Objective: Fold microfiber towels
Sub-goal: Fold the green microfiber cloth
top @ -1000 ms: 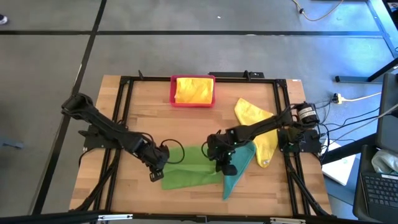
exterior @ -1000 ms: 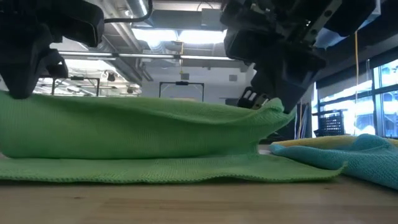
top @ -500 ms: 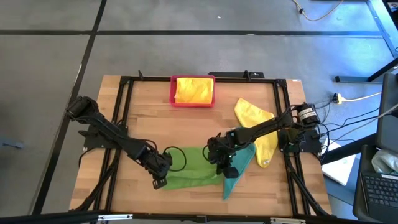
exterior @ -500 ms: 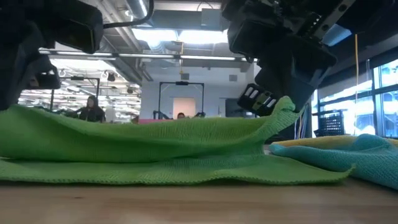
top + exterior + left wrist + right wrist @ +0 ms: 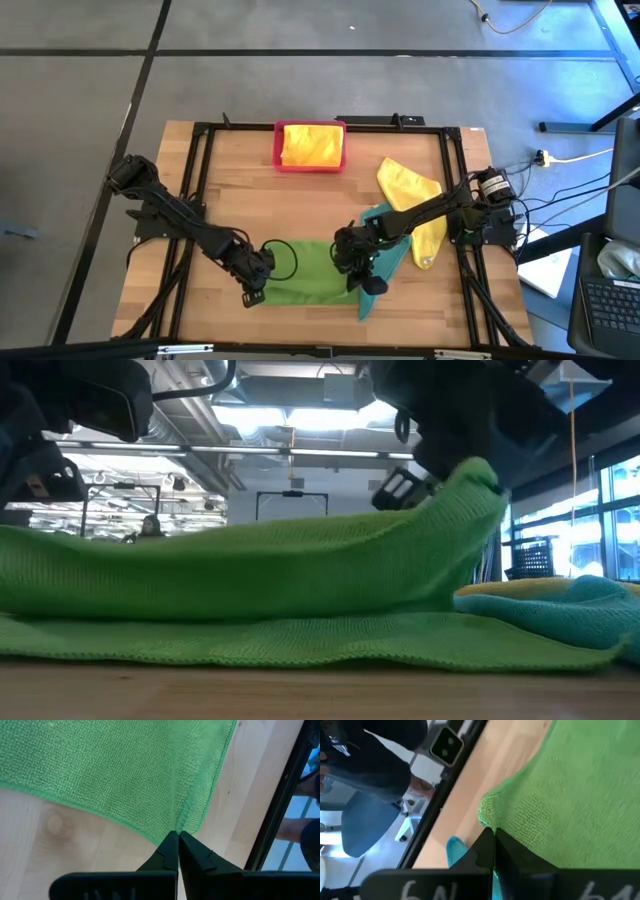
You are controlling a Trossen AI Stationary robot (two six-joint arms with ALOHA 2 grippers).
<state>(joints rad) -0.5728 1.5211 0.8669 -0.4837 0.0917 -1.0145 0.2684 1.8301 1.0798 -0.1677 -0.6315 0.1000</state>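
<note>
A bright green microfiber towel (image 5: 310,272) lies on the wooden table near its front edge, doubled over itself. Its upper layer (image 5: 250,565) is held up above the lower one, which rests flat on the table. My left gripper (image 5: 252,293) is shut on the towel's left end. My right gripper (image 5: 358,278) is shut on its right end. A teal towel (image 5: 395,255) lies just right of the green one, partly under my right arm. A yellow towel (image 5: 400,180) lies beyond it. Another yellow towel (image 5: 312,143) sits in the pink tray (image 5: 278,150). My left gripper pinches a corner of the green towel's upper layer (image 5: 186,820) between its two fingertips, coming steeply from above. The cloth puckers at the fingertips and that end is held just above the table. My right gripper pinches the opposite corner of the upper layer (image 5: 487,814) between its fingertips, slanting down from the table's right. That corner (image 5: 482,475) is held higher than the left one, and the layer sags between the two holds.
A black frame (image 5: 200,200) runs around the work area on all sides. The pink tray stands at the far middle of the table. Bare wood lies left of and beyond the green towel. Cables and equipment sit off the table's right edge.
Both grippers have moved toward the table's near edge, carrying the green towel's held edge over the part that stays flat on the table. The upper layer now covers more of the lower one. The right-hand corner has risen; the left end has sunk a little.
</note>
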